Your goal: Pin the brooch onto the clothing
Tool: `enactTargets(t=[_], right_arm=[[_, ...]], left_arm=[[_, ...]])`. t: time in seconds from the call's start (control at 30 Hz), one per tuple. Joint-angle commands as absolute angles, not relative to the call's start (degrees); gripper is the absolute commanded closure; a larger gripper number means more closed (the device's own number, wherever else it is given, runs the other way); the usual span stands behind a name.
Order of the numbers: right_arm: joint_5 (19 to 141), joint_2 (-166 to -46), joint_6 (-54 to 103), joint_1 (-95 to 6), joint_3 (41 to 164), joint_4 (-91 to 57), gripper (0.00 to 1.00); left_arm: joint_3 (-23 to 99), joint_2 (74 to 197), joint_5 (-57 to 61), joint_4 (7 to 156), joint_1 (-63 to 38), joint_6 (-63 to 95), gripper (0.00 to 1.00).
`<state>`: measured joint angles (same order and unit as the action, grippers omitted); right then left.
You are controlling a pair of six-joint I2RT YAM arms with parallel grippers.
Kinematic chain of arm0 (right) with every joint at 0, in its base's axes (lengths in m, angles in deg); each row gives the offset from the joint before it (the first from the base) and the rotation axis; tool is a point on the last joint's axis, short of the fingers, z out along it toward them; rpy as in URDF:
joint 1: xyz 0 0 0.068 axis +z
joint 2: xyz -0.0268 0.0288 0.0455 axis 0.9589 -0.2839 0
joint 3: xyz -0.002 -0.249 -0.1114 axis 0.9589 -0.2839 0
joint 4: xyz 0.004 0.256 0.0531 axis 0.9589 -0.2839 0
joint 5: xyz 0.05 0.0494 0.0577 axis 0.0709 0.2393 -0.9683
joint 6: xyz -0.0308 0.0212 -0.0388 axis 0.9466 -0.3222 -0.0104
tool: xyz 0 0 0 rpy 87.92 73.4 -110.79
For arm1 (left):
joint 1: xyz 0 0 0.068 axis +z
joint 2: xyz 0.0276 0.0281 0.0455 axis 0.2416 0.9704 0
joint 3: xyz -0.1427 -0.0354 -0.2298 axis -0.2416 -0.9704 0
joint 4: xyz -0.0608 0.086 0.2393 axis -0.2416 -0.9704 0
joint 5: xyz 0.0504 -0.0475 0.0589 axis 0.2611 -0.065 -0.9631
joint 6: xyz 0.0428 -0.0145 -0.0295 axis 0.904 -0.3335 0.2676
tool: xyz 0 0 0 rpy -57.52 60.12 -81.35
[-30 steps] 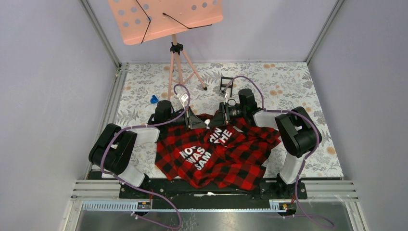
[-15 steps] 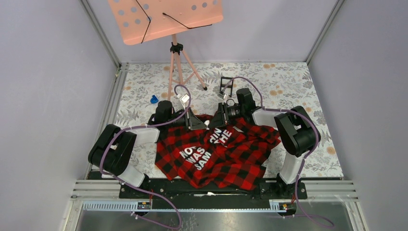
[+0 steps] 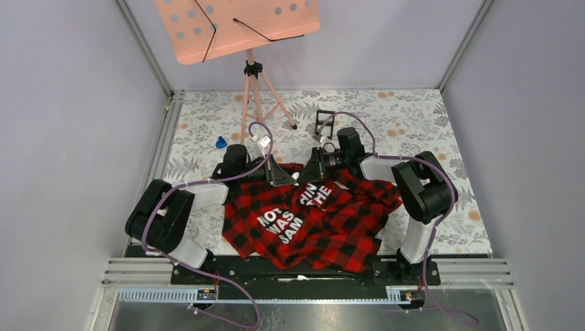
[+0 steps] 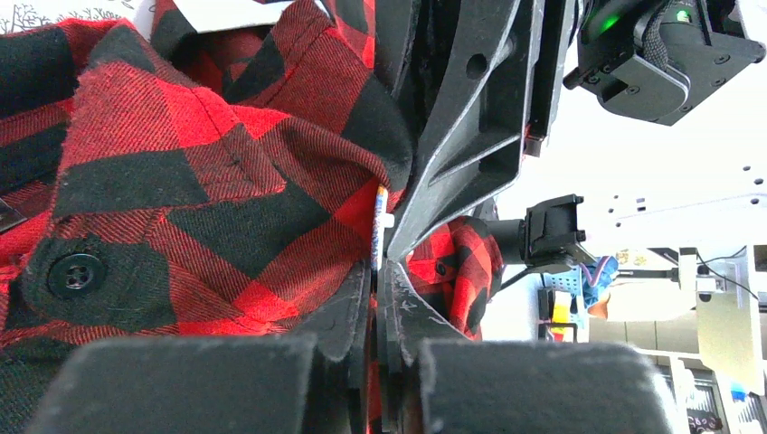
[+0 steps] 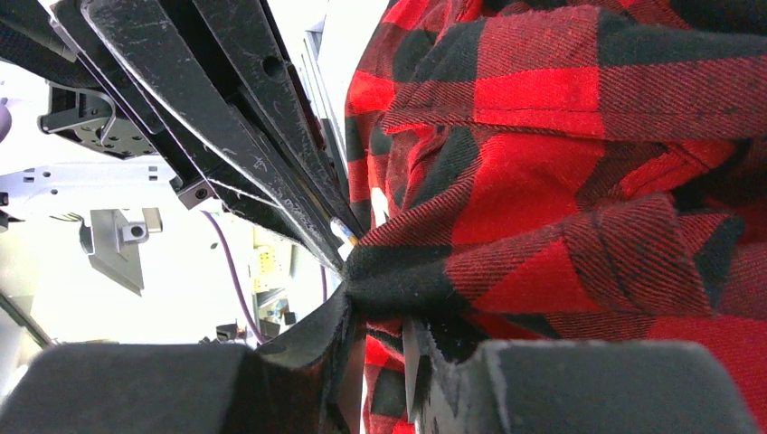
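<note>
left end effector point(image 4: 378, 271): clenched on brooch point(image 4: 378, 221), edge-on, frame centre | right end effector point(image 5: 375, 312): grasping clothing point(image 5: 561, 181) fold | tips near each other

The top camera looks down on the bench point(image 3: 414, 117) from its near edge. Wrist cameras face each other, close against the shared shirt point(image 4: 181, 181).
</note>
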<state>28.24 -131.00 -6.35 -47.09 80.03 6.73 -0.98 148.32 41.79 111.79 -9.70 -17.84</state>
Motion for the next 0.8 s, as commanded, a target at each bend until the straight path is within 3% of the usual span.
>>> enactTargets(t=[0.0,0.77], right_arm=[[38.26,-132.49,-7.68,-47.30,80.99,9.18,0.85],[38.60,-129.92,-8.09,-49.20,78.45,11.35,0.84]], left_arm=[[0.18,144.57,47.60,116.17,-11.51,-17.55,1.00],[1.37,144.54,38.95,104.72,-10.70,-14.08,1.00]])
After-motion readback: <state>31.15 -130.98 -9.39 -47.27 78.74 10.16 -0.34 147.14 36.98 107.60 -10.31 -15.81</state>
